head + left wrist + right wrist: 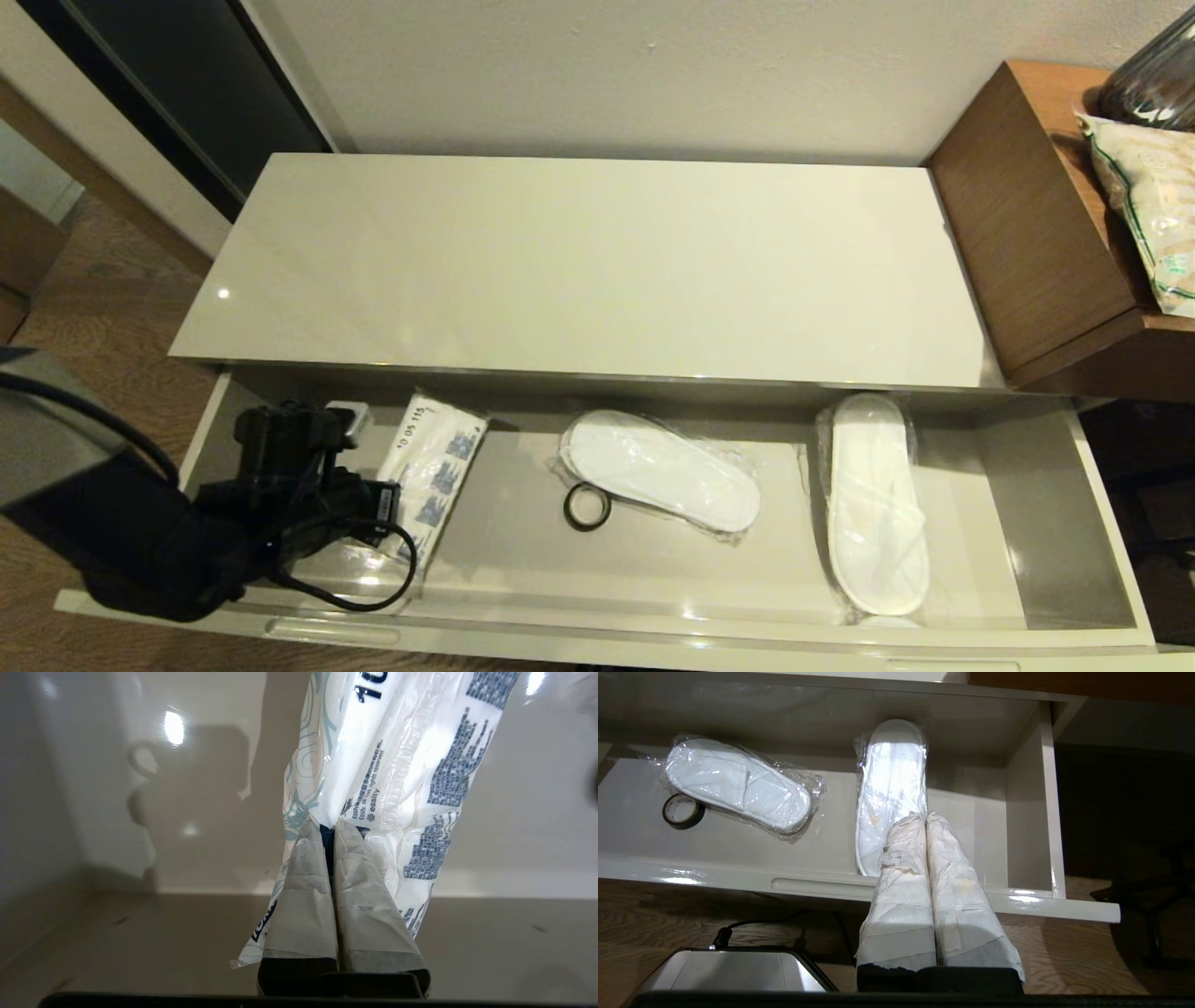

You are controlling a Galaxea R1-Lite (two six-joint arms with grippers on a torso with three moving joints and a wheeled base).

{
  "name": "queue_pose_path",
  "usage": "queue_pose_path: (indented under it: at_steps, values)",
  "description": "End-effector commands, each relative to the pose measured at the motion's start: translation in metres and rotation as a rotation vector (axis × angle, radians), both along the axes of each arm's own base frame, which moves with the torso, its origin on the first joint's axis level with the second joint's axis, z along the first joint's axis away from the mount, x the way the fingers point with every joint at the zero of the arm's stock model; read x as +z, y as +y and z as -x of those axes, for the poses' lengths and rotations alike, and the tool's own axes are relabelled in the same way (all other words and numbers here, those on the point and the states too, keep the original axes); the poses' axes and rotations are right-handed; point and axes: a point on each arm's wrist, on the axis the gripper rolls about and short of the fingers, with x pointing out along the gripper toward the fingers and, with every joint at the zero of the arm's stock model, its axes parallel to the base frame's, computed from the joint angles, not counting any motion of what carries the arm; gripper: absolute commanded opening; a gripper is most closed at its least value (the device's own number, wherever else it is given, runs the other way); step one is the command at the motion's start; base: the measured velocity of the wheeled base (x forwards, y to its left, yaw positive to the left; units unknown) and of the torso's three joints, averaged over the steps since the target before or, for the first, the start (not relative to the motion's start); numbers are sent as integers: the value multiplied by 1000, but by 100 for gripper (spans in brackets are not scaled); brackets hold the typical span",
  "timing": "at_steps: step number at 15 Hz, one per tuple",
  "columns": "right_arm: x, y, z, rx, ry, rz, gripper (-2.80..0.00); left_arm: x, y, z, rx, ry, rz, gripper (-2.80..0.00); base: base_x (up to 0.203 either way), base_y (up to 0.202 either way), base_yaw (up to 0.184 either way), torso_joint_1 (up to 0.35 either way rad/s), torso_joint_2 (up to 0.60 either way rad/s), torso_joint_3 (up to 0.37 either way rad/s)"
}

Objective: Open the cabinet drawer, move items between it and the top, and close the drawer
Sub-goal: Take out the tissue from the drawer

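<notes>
While the drawer (pixel 1102 523) stands pulled fully out, the tissue pack (pixel 434 467) is found at its 9 o'clock end, being lifted off the floor, its length running front to back. The left gripper (pixel 332 828) is down inside the drawer beside it, jaws closed to a sliver on a pinch of the pack's wrapper near one long edge. The pack is judged light, soft and crushable, with slick film that could slide or tear; a hold across its body would be surer than film alone. The cabinet top (pixel 579 261) lies at 12 o'clock of the pack. Two wrapped slippers (pixel 658 471) (pixel 873 504) and a tape roll (pixel 587 507) lie toward 3 o'clock. The right gripper (pixel 926 817) is held outside the drawer front, jaws together, empty.
</notes>
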Motion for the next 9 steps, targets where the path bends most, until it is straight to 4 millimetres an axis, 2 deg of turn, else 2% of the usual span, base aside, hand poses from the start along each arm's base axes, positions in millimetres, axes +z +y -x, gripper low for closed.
queue_pose_path:
  at_steps: [1,4,9]
  values:
    - [0,0,0,1,-2,0,-280,52,3,24,1,-124,17,-280,0,0,0,0,0,0]
    - [0,0,0,1,-3,0,-280,84,6,51,4,-119,18,-280,0,0,0,0,0,0]
    - [0,0,0,1,-2,0,-280,116,11,94,0,-141,24,-280,0,0,0,0,0,0]
